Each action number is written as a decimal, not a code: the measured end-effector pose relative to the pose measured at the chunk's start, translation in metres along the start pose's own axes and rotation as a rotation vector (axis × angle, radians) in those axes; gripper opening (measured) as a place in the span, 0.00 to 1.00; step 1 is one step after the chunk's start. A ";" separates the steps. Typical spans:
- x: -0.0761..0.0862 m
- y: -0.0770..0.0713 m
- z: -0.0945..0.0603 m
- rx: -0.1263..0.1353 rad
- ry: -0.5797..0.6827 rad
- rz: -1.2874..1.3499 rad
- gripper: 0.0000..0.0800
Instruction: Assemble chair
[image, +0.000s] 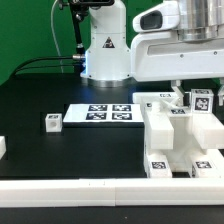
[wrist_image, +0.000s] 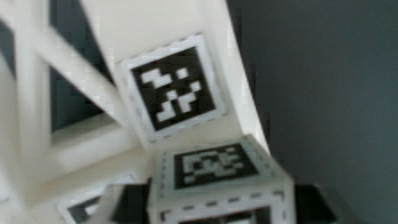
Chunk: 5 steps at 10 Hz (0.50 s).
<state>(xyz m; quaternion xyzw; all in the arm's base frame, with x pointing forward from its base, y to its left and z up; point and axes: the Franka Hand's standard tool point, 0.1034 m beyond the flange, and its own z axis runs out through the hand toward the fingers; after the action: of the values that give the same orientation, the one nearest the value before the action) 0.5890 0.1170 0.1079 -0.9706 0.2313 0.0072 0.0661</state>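
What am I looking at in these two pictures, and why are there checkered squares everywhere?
The white machine at the back is a robot arm building a small chair. One picture comes from a camera off the arm; the other from a camera on its wrist, looking down past its gripper. On the black table lie white chair parts, each wearing a black-and-white tag. A small cube sits apart, and a flat marker board lies beside the parts. The wrist picture shows a tagged block between the dark fingers, with a tagged bar beyond. Whether the block is gripped yet, I cannot tell.
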 end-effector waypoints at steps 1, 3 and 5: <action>0.000 0.000 0.000 0.001 0.000 0.064 0.33; 0.000 0.000 0.000 0.004 -0.002 0.179 0.33; 0.000 0.000 0.000 0.005 -0.003 0.313 0.33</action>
<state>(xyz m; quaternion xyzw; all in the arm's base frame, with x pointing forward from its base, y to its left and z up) 0.5890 0.1172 0.1078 -0.9226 0.3795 0.0185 0.0669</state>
